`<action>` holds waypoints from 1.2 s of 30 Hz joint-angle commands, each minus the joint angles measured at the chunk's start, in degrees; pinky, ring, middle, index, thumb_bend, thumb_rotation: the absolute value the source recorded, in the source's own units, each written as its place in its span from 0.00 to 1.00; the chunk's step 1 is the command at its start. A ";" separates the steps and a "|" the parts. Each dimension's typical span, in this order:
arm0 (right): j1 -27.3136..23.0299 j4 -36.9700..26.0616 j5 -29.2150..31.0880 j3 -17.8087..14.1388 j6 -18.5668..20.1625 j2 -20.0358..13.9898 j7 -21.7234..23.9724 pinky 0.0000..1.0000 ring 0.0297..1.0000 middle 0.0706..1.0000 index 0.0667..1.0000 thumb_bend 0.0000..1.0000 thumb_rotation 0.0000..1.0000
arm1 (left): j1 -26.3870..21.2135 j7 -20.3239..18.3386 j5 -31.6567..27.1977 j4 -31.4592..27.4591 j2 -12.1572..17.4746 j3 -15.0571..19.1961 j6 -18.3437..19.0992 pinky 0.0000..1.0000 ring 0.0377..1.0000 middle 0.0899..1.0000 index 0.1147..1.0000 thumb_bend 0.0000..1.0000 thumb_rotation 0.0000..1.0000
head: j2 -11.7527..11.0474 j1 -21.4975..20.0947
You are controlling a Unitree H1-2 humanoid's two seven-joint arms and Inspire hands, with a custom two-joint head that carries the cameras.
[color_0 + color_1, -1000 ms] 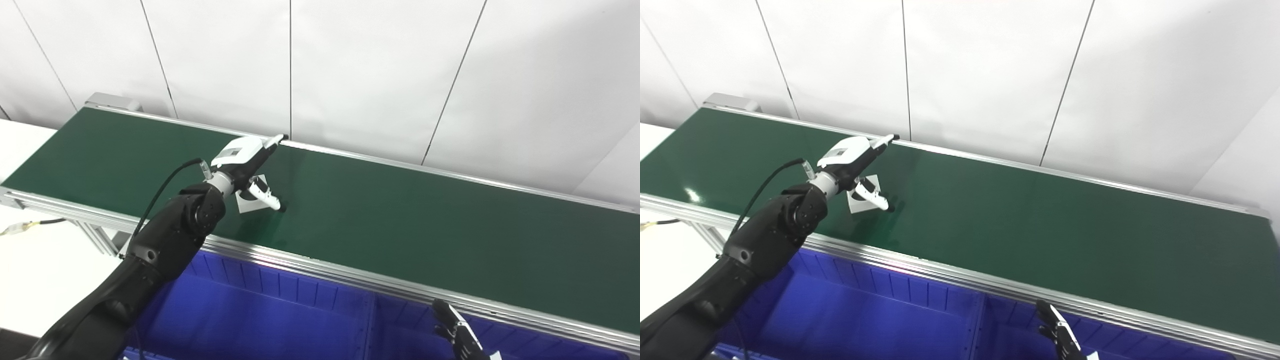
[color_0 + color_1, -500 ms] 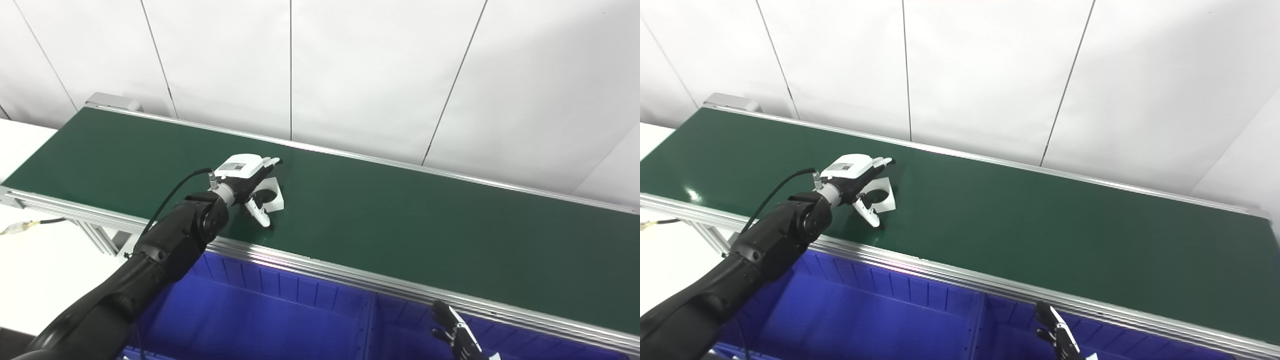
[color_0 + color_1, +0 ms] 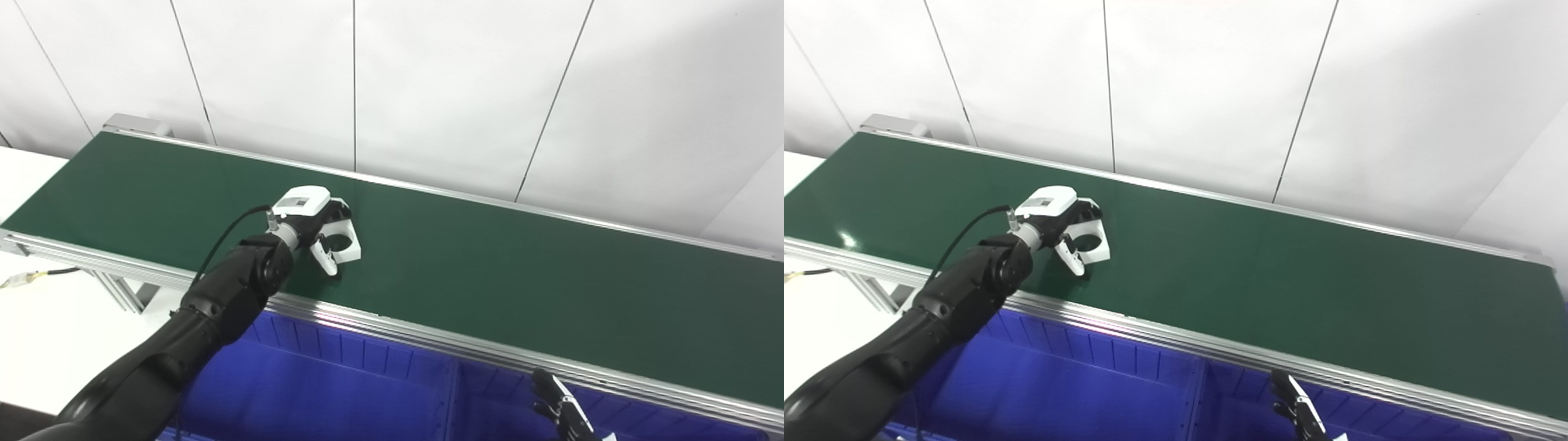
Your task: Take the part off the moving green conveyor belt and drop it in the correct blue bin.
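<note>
On the left, the left hand [image 3: 309, 222] is now lower on the green conveyor belt [image 3: 490, 269] than a second ago, and its fingers have closed around the white part [image 3: 340, 241], where before they were spread wide above it. I judge the grasp is nearly made, so lifting comes next. The part is flat, white, with a round hole, lying on the belt. Below are the blue bins [image 3: 343, 386]. At the lower right, the right hand [image 3: 560, 409] waits; whether it is open I cannot tell.
</note>
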 commanded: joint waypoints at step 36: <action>1.53 -5.84 -3.67 0.86 2.14 3.25 -0.72 0.86 0.91 0.91 0.91 0.94 0.49 | 19.48 -0.24 -25.38 -40.26 -4.72 13.50 -15.41 0.32 0.35 0.41 0.49 0.49 0.00 | 7.80 -16.62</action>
